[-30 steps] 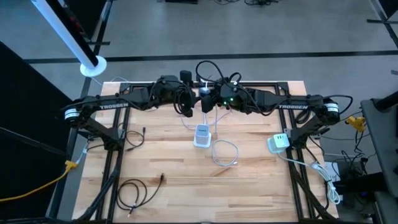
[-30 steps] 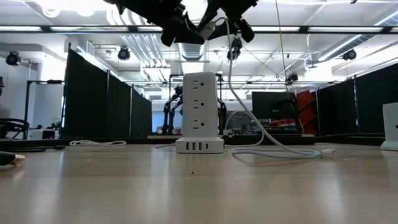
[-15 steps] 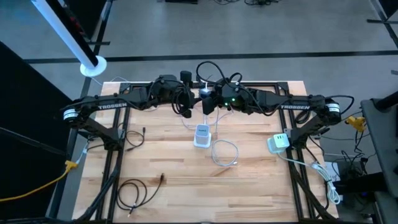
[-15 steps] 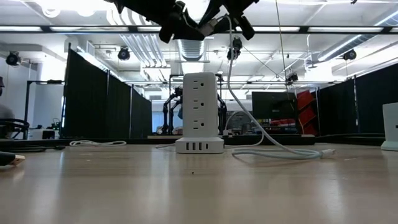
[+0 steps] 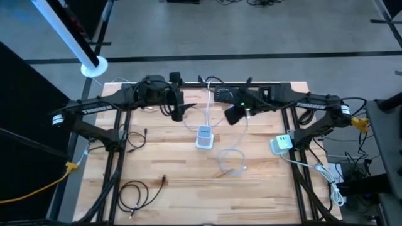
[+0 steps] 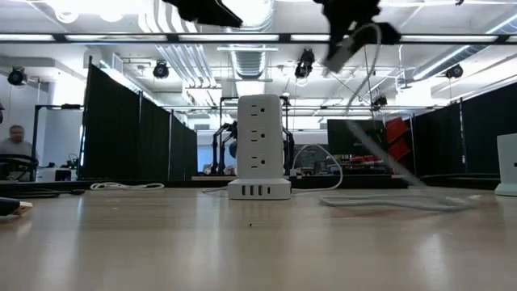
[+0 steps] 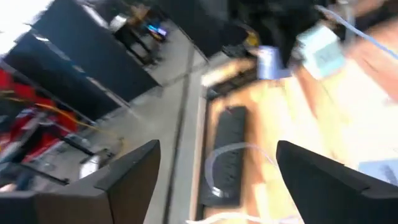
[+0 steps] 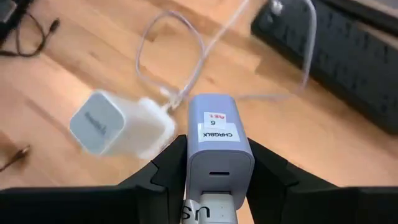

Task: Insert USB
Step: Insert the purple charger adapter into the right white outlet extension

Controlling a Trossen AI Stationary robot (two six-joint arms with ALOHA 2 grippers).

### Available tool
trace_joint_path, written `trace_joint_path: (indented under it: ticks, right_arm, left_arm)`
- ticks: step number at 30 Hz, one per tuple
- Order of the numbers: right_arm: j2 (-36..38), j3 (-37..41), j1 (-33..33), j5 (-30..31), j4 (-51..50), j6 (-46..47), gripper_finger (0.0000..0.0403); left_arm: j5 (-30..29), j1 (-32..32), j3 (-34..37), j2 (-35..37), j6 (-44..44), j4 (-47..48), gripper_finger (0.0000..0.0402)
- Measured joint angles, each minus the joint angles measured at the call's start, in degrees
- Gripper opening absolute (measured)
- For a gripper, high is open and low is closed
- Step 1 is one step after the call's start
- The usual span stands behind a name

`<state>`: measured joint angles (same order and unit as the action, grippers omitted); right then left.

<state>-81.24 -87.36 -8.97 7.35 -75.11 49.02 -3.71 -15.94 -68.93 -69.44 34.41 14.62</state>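
Pale grey plastic, a rectangular charger block (image 8: 220, 149) with a small label on its upper face sat clamped between the two dark fingers (image 8: 166, 174) of the right pincer (image 8: 219, 186), which was closed partway, snug against the block's sides. A slot-shaped port showed on the block's near face, and a white piece lettered "US" showed just beneath it (what it joined to could not be made out). From above, the right pincer (image 5: 233, 115) hung clear of the wooden table (image 5: 169, 157) and pointed down at a slant.

Below and just beside that pincer stood the white upright socket tower (image 5: 204, 137), apart from the block; at table height the tower (image 6: 260, 145) showed a row of small ports along its base, with the right pincer (image 6: 349, 36) high above it and off to one side. A thin white cable (image 6: 380, 153) dropped from this pincer to the table and lay in a loose loop (image 5: 231, 162) a little beyond the tower.

Across the tower from the right pincer, the left pincer (image 5: 178, 112) also hung in the air, well apart from the charger block. Its own camera showed the left pincer (image 7: 217, 149) spread wide with nothing between its fingers (image 7: 127, 180).

Farther out, behind the right pincer, a second white charger cube (image 5: 281, 144) stood by the table's edge. Farthest off, past the left pincer, a coiled black cable (image 5: 135, 194) lay on the wood.
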Motion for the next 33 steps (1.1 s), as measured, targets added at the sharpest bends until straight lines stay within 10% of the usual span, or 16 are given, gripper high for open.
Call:
trace_joint_path:
  ticks: [17,33]
  right_arm:
    - [3.16,1.65,0.84,-18.08,-14.67,2.27,0.0115]
    - [-6.57,11.61,1.44,-17.36,-14.71,-27.51,0.0115]
  left_arm:
    - [-2.6,-0.21,0.11,5.79,-3.69,6.47,0.0311]
    - [-3.27,-0.23,0.28,5.32,-4.55,8.31,0.0312]
